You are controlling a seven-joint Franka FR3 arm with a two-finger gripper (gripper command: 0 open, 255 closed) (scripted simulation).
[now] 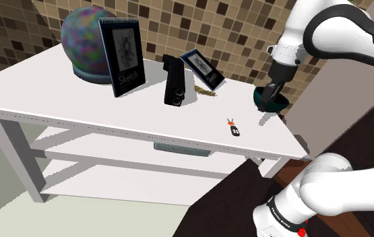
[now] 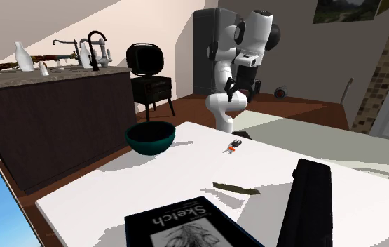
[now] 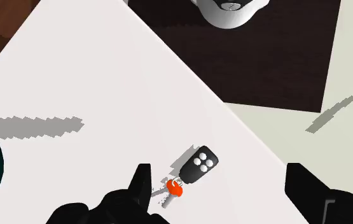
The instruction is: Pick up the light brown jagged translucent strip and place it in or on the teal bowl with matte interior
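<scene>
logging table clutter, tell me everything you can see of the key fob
The key fob is a small black oval remote with four pale round buttons, ringed to an orange-red tag and a short silvery blade. It lies flat on the white table, apart from the teal bowl; the gripper hangs above, jaws open, not touching it.

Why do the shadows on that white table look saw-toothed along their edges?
Wrist view: the grey shadow on the white table has stair-stepped edges, probably a rendering artefact; the black four-button key fob casts a small one. Second exterior view: the thin brown strip casts a ragged one.
</scene>
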